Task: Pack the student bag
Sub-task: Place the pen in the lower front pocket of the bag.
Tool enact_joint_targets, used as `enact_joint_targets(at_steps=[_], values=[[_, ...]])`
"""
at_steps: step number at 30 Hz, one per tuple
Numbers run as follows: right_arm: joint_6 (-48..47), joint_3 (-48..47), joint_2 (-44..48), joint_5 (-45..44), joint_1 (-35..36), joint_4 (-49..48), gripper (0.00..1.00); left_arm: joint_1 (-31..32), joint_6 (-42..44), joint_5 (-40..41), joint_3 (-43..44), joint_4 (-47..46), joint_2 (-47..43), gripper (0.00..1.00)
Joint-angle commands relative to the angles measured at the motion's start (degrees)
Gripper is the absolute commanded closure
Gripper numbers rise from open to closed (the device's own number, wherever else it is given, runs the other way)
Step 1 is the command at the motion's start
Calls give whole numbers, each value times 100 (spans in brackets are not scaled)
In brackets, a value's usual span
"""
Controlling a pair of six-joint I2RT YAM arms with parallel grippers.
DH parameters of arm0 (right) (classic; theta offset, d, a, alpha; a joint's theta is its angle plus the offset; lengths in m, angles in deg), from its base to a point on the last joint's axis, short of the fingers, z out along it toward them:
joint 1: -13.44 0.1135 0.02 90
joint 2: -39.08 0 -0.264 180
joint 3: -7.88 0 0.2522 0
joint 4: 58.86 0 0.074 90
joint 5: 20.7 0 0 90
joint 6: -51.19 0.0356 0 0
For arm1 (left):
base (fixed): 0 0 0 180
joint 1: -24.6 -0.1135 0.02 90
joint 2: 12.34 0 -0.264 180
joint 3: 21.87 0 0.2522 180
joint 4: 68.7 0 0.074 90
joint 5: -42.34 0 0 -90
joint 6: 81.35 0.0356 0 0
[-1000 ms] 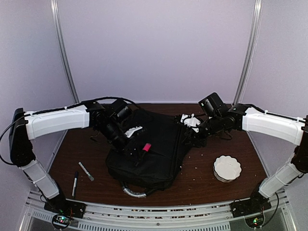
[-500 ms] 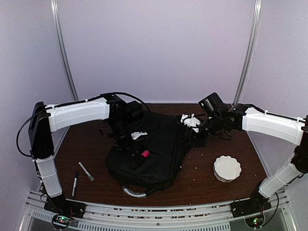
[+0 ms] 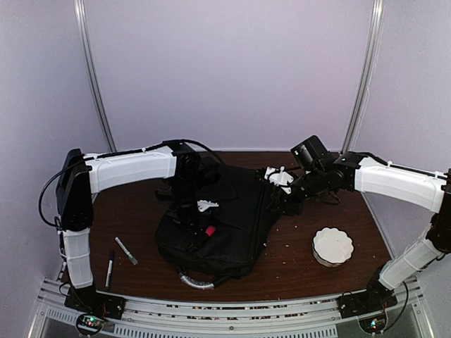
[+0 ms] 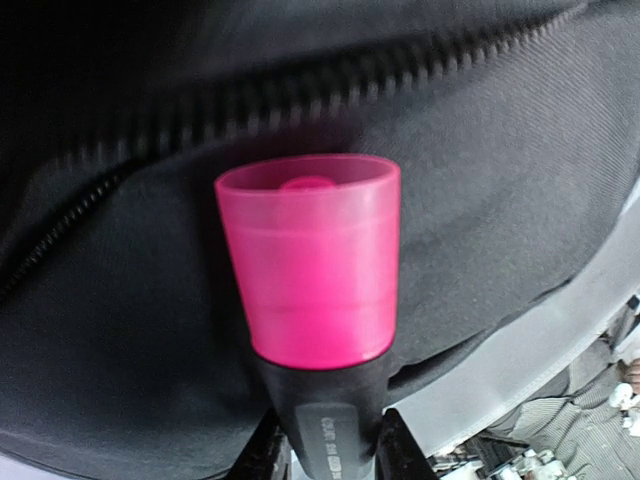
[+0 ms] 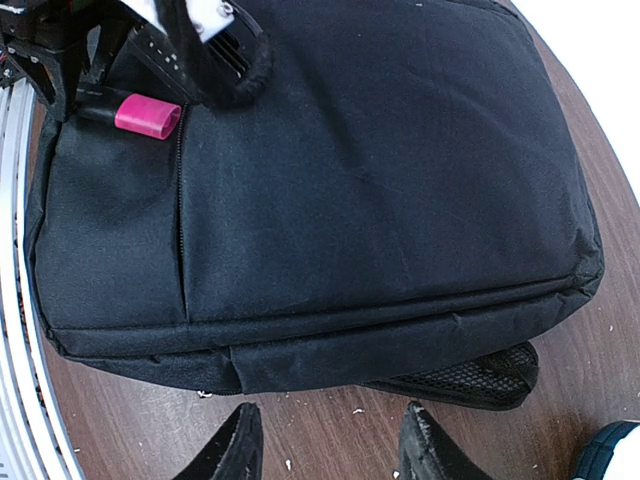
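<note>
The student bag [image 3: 225, 225] is laid flat in the middle of the tabletop [image 3: 296, 271]. A pink-capped marker [image 4: 308, 262] is pinched in the left claw [image 3: 201, 224] just above its zipper [image 5: 181, 220] and is not yet put inside. The right claw [image 5: 330, 445] is held spread and empty beside the bag's edge. A black pen [image 3: 110, 267], a silver pen [image 3: 126, 251] and a white bowl [image 3: 332, 246] are seen lying outside, so the packing is judged far from finished.

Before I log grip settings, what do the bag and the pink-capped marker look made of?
The student bag: black woven fabric, matte and seemingly soft; a fine weave, seams and zipper teeth show. The marker: probably plastic, with a translucent, slightly glossy pink cap and a smooth dark barrel.
</note>
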Motion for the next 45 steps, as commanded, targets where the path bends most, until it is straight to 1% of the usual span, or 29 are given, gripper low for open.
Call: enact_joint_targets(at_steps=[1,7,11,14,17,18,20,22,28,31,32,33,34,35,37,40,43,45], values=[[-31,-43,-10,7,-11,3,53,25,9,694,702,337,437,100],[-20,-32,14,-13,-10,4,53,-47,-178,1251,2040,522,1099,100],[-20,-29,45,-64,-7,3,53,-212,-294,1921,2783,626,1369,100],[-20,-12,56,-82,-11,-5,53,-350,-310,2125,2931,357,1393,100],[-20,-25,41,-73,-12,2,53,-371,-123,2350,2878,-65,1313,93],[-20,-25,39,-71,-11,3,53,-372,-76,2478,2805,-187,1264,90],[-13,-23,33,-69,-11,11,53,-364,13,2756,2589,-415,1128,80],[-11,-25,38,-78,-15,12,53,-363,60,2787,2315,-536,960,73],[-15,-34,-3,-60,-11,12,53,-217,39,2702,1556,-649,359,60],[-20,-39,-38,-21,-11,27,53,-183,9,2734,1223,-686,-14,57],[-20,-37,-50,-17,-11,29,53,-178,3,2756,1143,-702,-124,53],[-20,-46,-62,-16,-11,34,53,-172,15,2754,1058,-735,-240,26],[-20,-51,-71,-10,-11,42,53,-170,27,2758,981,-755,-337,5],[-18,-55,-80,-8,-11,46,53,-163,59,2772,898,-788,-454,3],[-16,-59,-85,-3,-11,47,53,-126,123,3010,707,-902,-713,2],[-9,-57,-78,-6,-8,47,53,14,310,3884,327,-1377,-1389,2],[-13,-62,-83,-7,-11,45,53,77,478,4828,-447,-2557,-2104,2],[-11,-67,-97,-4,-10,47,53,63,626,5403,-1113,-3375,-2380,2]])
